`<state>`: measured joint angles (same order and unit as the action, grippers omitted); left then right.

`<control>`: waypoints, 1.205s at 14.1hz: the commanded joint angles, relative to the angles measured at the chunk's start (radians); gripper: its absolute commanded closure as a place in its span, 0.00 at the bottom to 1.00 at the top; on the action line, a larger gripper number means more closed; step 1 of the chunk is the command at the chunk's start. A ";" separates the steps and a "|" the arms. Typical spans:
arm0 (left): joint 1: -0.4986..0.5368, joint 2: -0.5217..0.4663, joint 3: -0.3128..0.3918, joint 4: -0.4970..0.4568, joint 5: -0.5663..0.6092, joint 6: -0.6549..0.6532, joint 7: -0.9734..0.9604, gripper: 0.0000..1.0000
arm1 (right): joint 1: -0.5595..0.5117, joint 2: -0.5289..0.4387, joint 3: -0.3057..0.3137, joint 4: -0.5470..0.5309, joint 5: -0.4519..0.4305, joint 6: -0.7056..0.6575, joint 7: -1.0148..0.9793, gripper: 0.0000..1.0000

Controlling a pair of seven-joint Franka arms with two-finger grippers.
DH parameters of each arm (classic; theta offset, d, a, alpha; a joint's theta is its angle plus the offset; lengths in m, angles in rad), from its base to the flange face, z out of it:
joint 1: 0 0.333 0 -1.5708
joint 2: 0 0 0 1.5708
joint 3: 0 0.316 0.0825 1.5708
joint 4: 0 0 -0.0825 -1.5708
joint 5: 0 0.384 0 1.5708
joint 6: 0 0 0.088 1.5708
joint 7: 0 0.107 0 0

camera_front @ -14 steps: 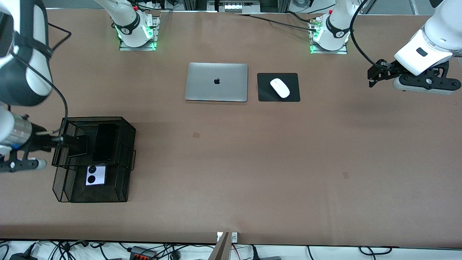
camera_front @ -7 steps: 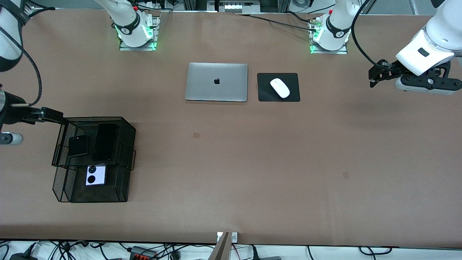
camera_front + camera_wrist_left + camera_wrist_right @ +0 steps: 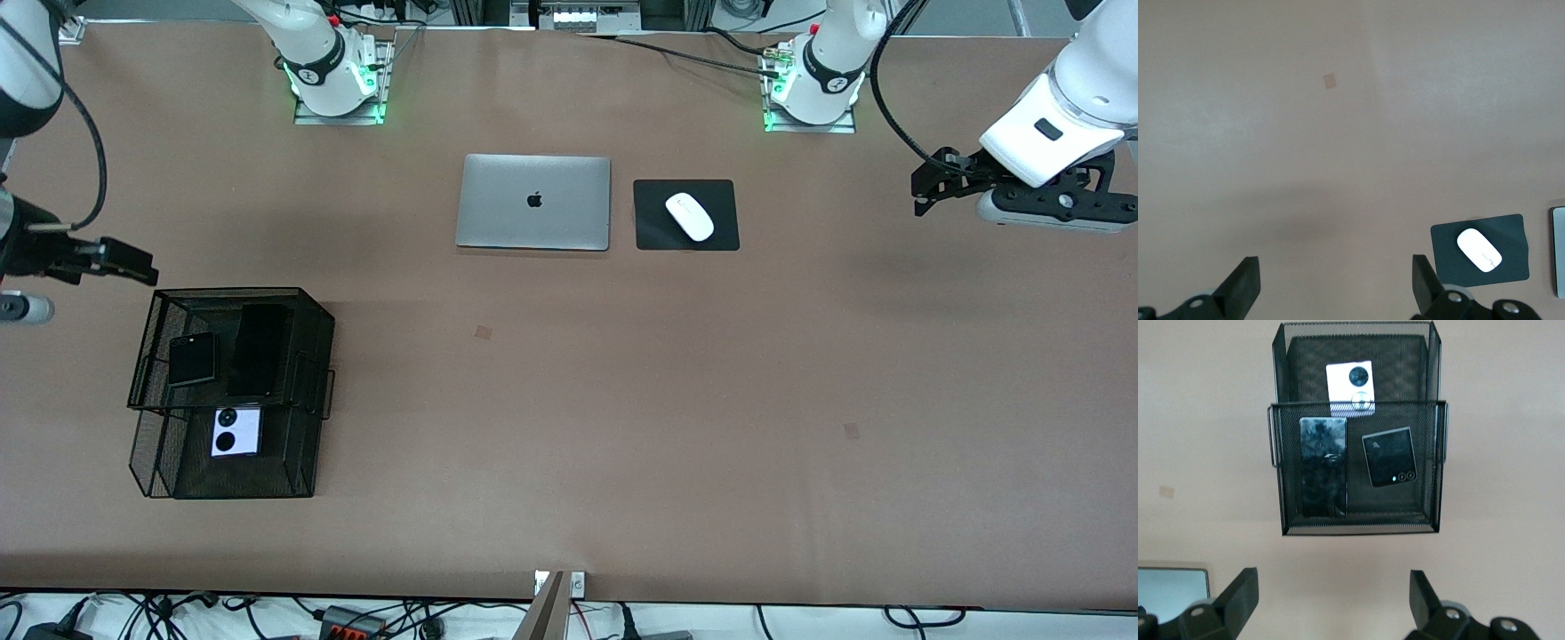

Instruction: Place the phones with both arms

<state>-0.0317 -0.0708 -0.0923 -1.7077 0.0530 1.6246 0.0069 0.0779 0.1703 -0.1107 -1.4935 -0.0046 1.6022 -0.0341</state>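
On the two-tier mesh rack (image 3: 316,356), all three phones lay placed: slim slab (image 3: 258,349), black flip phone (image 3: 192,358), lavender flip phone (image 3: 236,432) at its six o'clock. Right gripper (image 3: 133,264) and left gripper (image 3: 925,191) hung empty, fingers spread; only parking seemingly remained.

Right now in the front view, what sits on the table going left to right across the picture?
Black mesh tray holding the phones → silver laptop → black mouse pad with the white mouse on it.
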 commanded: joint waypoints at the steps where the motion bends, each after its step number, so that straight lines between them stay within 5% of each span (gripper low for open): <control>1: 0.004 0.009 0.005 0.025 -0.025 -0.012 0.008 0.00 | 0.003 -0.132 0.011 -0.172 -0.015 0.051 0.011 0.00; 6: 0.003 0.009 0.008 0.026 -0.024 -0.012 0.012 0.00 | 0.005 -0.212 0.011 -0.266 -0.015 0.048 0.008 0.00; 17: 0.003 0.011 0.003 0.026 -0.022 -0.014 0.022 0.00 | 0.010 -0.209 0.013 -0.267 -0.025 0.053 0.008 0.00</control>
<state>-0.0312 -0.0703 -0.0902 -1.7076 0.0530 1.6246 0.0079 0.0830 -0.0152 -0.1011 -1.7359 -0.0146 1.6421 -0.0341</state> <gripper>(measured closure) 0.000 0.000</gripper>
